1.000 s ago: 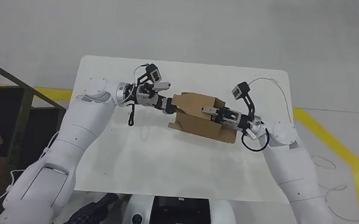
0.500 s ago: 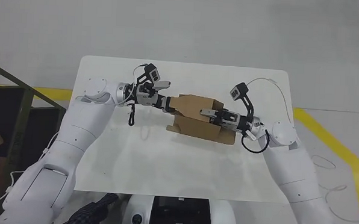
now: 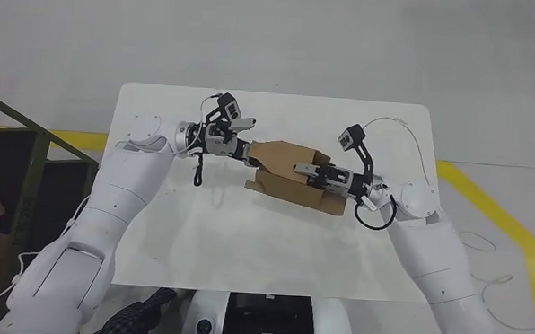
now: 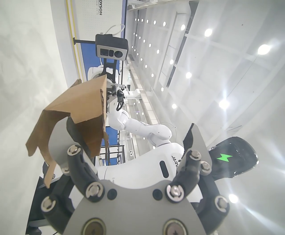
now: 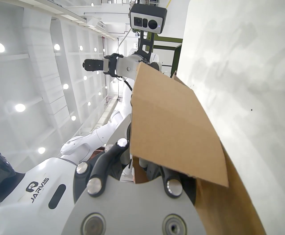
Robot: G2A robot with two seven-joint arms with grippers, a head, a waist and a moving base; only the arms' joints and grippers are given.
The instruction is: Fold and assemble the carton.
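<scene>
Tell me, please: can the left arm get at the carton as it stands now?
Probably yes. The left arm is at the carton's end, its jaws open, one finger tucked behind the cardboard. Nothing stands between them; the right arm is at the opposite end.

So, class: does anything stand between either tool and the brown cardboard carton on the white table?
Nothing visible does. The left tool is at one end of the brown cardboard carton, open, with one finger behind a flap. The right tool is at the opposite end, right against the cardboard.
</scene>
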